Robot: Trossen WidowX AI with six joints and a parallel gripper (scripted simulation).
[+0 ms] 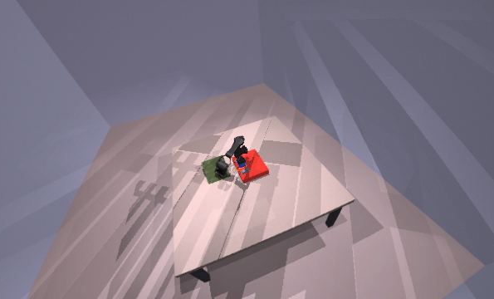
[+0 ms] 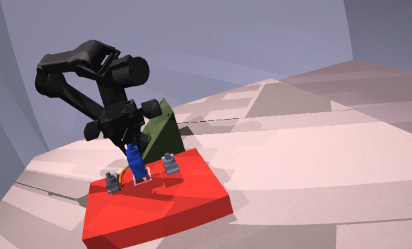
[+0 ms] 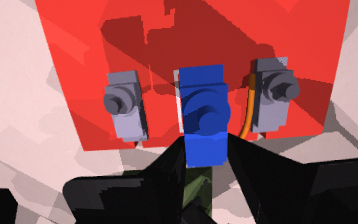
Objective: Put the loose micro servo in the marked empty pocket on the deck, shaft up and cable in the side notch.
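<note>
My gripper point(image 2: 132, 146) point(image 3: 204, 140) point(image 1: 241, 161) is shut on the blue micro servo point(image 2: 136, 163) point(image 3: 205, 112) point(image 1: 242, 165). It holds the servo upright, slightly tilted, with the round output shaft facing up toward the wrist camera. The servo hangs directly over the white-outlined pocket point(image 2: 150, 174) point(image 3: 179, 117) on the red deck point(image 2: 178, 200) point(image 3: 280, 30) point(image 1: 258, 164). Its lower end reaches the outline. I cannot tell how deep it sits. Its orange cable point(image 2: 123, 173) point(image 3: 248, 112) curves off to one side.
Two grey servos point(image 2: 112, 182) point(image 2: 170, 164) point(image 3: 125, 105) point(image 3: 274, 97) sit mounted on the deck on either side of the pocket. A green mat point(image 1: 213, 170) point(image 2: 164, 135) lies under the arm's base behind the deck. All stands on a pale table point(image 1: 271, 208).
</note>
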